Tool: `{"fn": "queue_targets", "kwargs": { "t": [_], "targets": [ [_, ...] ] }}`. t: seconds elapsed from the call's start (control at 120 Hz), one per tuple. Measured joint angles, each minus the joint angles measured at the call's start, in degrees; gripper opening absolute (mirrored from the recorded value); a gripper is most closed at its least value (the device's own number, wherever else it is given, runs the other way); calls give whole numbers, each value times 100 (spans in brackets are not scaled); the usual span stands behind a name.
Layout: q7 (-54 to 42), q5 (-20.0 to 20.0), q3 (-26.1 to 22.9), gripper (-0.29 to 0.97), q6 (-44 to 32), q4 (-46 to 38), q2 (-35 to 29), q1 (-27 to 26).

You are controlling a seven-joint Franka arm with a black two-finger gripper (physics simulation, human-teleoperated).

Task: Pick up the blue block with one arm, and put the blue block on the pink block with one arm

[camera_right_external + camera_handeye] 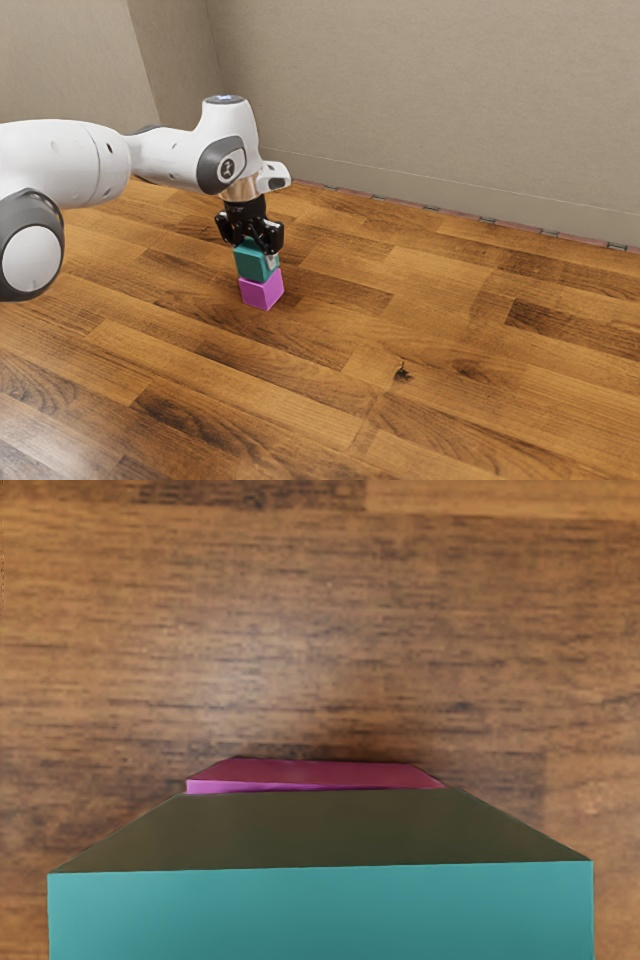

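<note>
Our gripper pinches the blue block, which looks seated on the pink block. We'd confirm alignment, spread fingers gently, then lift straight up so nothing topples.

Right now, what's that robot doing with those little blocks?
The white robot arm is stacking blocks. Its black gripper is down over the top of the blue-green block, which looks to be sitting on the pink block, a small tower on the wooden floor. In the wrist view, the pink block peeks out from under the blue-green one. I can't tell if the gripper has let go.
</note>
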State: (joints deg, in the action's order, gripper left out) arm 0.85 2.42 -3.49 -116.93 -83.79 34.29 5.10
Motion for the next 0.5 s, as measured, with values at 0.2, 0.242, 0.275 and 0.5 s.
{"fn": "queue_targets", "kwargs": {
  "t": [0.2, 0.242, 0.275, 0.5],
  "targets": [
    [-5, 1, 5, 36, 0, -1, -5, 0],
    [-6, 1, 5, 36, 0, -5, -5, 0],
    [-6, 1, 5, 36, 0, -7, -5, 0],
    [-66, -43, 6, 53, 7, -8, -5, -1]
  ]
}}
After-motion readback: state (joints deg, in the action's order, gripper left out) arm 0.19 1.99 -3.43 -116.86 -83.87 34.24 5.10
